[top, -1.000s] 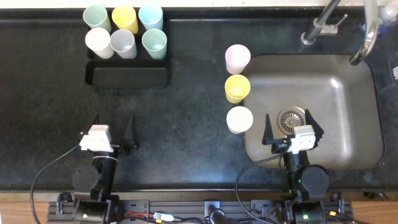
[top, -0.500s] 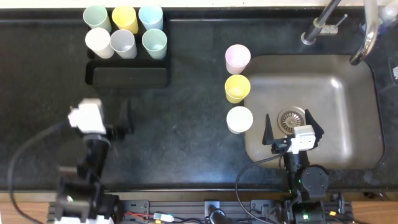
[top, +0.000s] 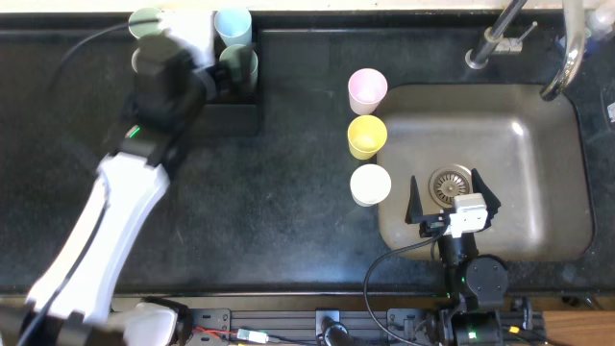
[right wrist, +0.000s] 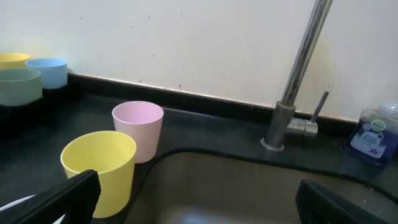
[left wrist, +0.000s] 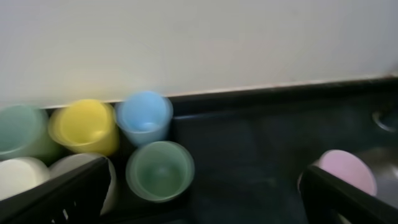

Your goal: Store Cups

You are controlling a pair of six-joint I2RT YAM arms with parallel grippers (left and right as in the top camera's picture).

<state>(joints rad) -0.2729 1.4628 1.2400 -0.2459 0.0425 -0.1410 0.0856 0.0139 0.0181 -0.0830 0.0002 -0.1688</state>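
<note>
While the left gripper (left wrist: 202, 190) hangs unclenched near the black rectangular tray (top: 231, 120) of pastel plastic cups (left wrist: 144, 117), the right gripper (top: 447, 188) sits released over the steel sink (top: 528, 192).

Pale green cup (top: 141, 20) partly beneath left arm (top: 125, 183)

Bright, even light throughout — soft glare on the steel sink (top: 524, 130).

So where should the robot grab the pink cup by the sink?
Probably by its rim, from straight above: one finger inside, one outside. The pink cup stands upright, mouth open, and the yellow cup sits close beside it, so a side grab looks cramped.
</note>
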